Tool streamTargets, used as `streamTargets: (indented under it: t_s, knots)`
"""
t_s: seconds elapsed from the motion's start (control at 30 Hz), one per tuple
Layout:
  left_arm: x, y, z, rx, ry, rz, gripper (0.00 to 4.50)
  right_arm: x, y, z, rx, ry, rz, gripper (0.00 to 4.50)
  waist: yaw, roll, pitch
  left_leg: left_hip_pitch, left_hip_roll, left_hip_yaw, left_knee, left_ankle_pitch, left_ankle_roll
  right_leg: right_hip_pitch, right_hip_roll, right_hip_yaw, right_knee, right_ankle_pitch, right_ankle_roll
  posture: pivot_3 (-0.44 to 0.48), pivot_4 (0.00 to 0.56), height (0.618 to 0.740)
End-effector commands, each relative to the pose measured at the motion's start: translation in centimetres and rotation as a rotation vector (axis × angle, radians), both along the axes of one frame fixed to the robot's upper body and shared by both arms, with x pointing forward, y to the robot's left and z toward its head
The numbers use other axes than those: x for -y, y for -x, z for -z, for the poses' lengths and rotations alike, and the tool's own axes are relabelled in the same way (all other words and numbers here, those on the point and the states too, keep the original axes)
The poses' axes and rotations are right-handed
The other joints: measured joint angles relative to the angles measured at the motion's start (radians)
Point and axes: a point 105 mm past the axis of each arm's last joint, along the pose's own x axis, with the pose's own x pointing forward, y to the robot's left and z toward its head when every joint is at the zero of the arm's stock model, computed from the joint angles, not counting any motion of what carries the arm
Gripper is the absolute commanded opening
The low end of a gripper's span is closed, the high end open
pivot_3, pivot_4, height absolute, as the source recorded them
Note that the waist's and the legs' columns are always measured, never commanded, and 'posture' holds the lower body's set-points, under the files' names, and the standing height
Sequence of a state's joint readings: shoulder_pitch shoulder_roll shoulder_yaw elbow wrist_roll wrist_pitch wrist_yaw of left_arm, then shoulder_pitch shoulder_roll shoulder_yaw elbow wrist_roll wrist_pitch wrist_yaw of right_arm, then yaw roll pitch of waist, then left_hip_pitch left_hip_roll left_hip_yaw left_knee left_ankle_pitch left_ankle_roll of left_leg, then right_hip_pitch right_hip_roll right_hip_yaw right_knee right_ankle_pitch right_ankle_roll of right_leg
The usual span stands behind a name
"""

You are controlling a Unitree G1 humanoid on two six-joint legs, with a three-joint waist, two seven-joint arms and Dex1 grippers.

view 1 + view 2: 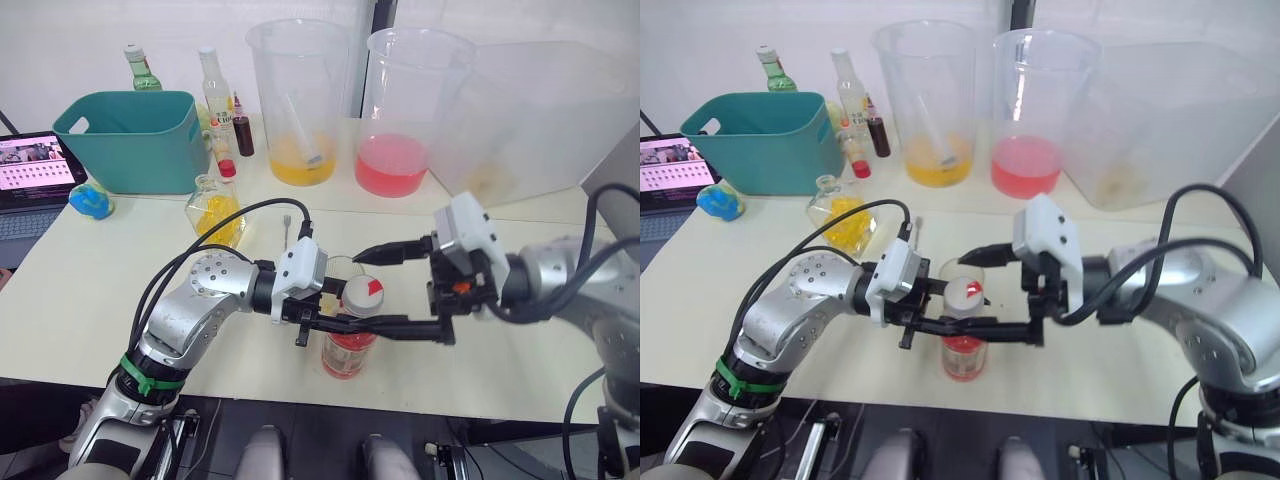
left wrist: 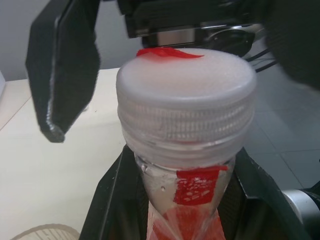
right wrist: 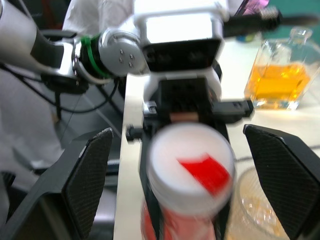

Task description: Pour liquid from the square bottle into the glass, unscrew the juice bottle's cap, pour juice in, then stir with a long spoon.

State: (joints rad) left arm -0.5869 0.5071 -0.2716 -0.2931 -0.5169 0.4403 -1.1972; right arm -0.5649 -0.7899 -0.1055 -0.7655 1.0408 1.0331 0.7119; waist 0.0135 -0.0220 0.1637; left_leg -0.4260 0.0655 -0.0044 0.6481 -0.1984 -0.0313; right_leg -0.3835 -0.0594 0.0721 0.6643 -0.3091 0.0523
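Over at the table's [image 1: 90,330] left edge sits a laptop [image 1: 30,175], with a small blue and yellow toy [image 1: 92,201] just beside it and a teal bin [image 1: 135,140] behind. Next along, the square bottle [image 1: 216,212] stands upright with its yellow liquid, well back from the front edge, and the long spoon [image 1: 287,232] lies near it. Now the action at the front edge: the left pincer [image 1: 335,322] is clamped on the juice bottle [image 1: 348,352], fingers squeezed around its neck just under the juice bottle's cap [image 1: 362,293], the bottle upright on the table. The glass [image 1: 340,270] stands right behind the bottle, practically touching it. In comes the right pincer [image 1: 385,290] from the right, spread wide, one finger [image 1: 380,254] above and behind the cap, the other low along the bottle's front, neither gripping. Along the far edge, two large beakers: one with orange liquid [image 1: 298,105], one with pink [image 1: 408,110].
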Motion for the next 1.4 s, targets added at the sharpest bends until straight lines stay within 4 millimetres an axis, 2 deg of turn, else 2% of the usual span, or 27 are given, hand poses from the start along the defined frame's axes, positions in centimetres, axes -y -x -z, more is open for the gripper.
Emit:
streamTargets:
  t_s: [0.03, 0.1, 0.13, 0.33, 0.37, 0.57, 0.8, 0.97, 1.03, 1.1, 1.27, 1.33, 1.4]
  knots:
    - [0.4, -0.3, 0.8, -0.015, -0.034, 0.013, 1.27, 0.4, -0.1, -0.8, 0.055, -0.027, 0.09, 4.43, 0.002, 0.0, 0.0, 0.0, 0.0, 0.0, 0.0, 0.0, 0.0, 0.0, 0.0, 0.0, 0.0, 0.0, 0.0, 0.0, 0.15, 0.728]
    - [0.5, -0.5, 0.7, -0.015, -0.036, 0.022, 1.27, 0.3, -0.1, -0.7, 0.056, -0.034, 0.113, 4.43, 0.002, 0.0, 0.0, 0.0, 0.0, 0.0, 0.0, 0.0, 0.0, 0.0, 0.0, 0.0, 0.0, 0.0, 0.0, 0.0, 0.15, 0.728]
    - [0.5, -0.5, 0.7, -0.015, -0.036, 0.024, 1.27, 0.3, -0.1, -0.8, 0.055, -0.044, 0.117, 3.92, 0.001, 0.0, 0.0, 0.0, 0.0, 0.0, 0.0, 0.0, 0.0, 0.0, 0.0, 0.0, 0.0, 0.0, 0.0, 0.0, 0.15, 0.728]
    - [0.6, -0.7, 0.6, -0.015, -0.038, 0.019, 1.27, 0.1, 0.6, 0.0, 0.023, -0.039, 0.073, 1.91, -0.001, 0.0, 0.0, 0.0, 0.0, 0.0, 0.0, 0.0, 0.0, 0.0, 0.0, 0.0, 0.0, 0.0, 0.0, 0.0, 0.15, 0.728]
    - [0.6, -0.8, 0.6, -0.014, -0.038, 0.016, 1.27, 0.1, 0.7, 0.0, 0.02, -0.037, 0.066, 1.71, -0.001, 0.0, 0.0, 0.0, 0.0, 0.0, 0.0, 0.0, 0.0, 0.0, 0.0, 0.0, -0.001, 0.0, 0.0, 0.0, 0.15, 0.728]
    - [0.4, -1.0, 0.7, -0.012, -0.041, -0.018, 1.27, -0.2, 0.4, 0.7, 0.019, 0.007, -0.039, 1.71, -0.002, 0.0, 0.0, 0.0, 0.0, 0.0, 0.0, 0.0, 0.0, 0.0, 0.0, 0.0, -0.001, 0.0, 0.0, 0.0, 0.15, 0.728]
    - [-0.6, -0.4, 0.9, -0.021, -0.044, -0.079, 1.27, -1.3, 0.0, 0.8, 0.091, 0.149, -0.413, 1.71, -0.015, 0.0, 0.0, 0.001, 0.001, 0.0, -0.001, 0.0, 0.0, 0.0, 0.001, 0.0, -0.001, 0.0, 0.0, 0.0, 0.15, 0.728]
    - [-1.3, -0.4, 0.9, -0.011, -0.053, -0.134, 1.27, -1.2, 0.4, 0.4, 0.072, 0.238, -0.652, 1.71, -0.014, 0.0, 0.0, 0.001, 0.001, 0.0, -0.001, 0.0, 0.0, 0.0, 0.001, 0.0, 0.0, 0.0, 0.0, 0.0, 0.15, 0.728]
    - [-1.5, -0.3, 0.9, -0.012, -0.056, -0.144, 1.27, -0.9, 0.4, -0.1, 0.069, 0.252, -0.699, 1.71, -0.014, 0.0, 0.0, 0.001, 0.002, 0.0, -0.001, 0.0, 0.0, 0.0, 0.001, 0.0, 0.0, 0.0, 0.0, 0.0, 0.15, 0.728]
    - [-1.6, -0.3, 0.9, -0.013, -0.057, -0.148, 1.27, -0.6, 0.2, -0.5, 0.063, 0.259, -0.705, 2.75, -0.013, 0.0, 0.0, 0.0, 0.001, 0.0, -0.001, 0.0, 0.0, -0.001, 0.001, 0.0, 0.0, 0.0, 0.0, 0.0, 0.15, 0.728]
    - [-1.6, -0.1, 0.9, -0.015, -0.053, -0.14, 1.27, 0.0, -0.4, -1.7, 0.091, 0.233, -0.615, 4.42, -0.013, 0.0, 0.0, 0.0, 0.001, 0.0, -0.002, 0.0, 0.0, -0.002, 0.001, 0.0, 0.0, 0.0, 0.0, 0.0, 0.15, 0.728]
    - [-1.6, 0.0, 0.9, -0.016, -0.05, -0.132, 1.27, 0.1, -0.5, -2.5, 0.124, 0.187, -0.552, 4.47, -0.013, 0.0, 0.0, 0.0, 0.002, 0.0, -0.002, 0.0, 0.0, -0.002, 0.001, 0.0, 0.0, 0.0, 0.0, 0.0, 0.15, 0.728]
    - [-1.4, 0.0, 0.9, -0.023, -0.049, -0.124, 1.27, 0.6, 0.5, -2.7, 0.12, 0.167, -0.495, 4.47, -0.012, 0.0, 0.0, 0.0, 0.001, 0.0, -0.002, 0.0, 0.0, -0.002, 0.001, 0.0, 0.0, 0.0, 0.0, 0.0, 0.15, 0.728]
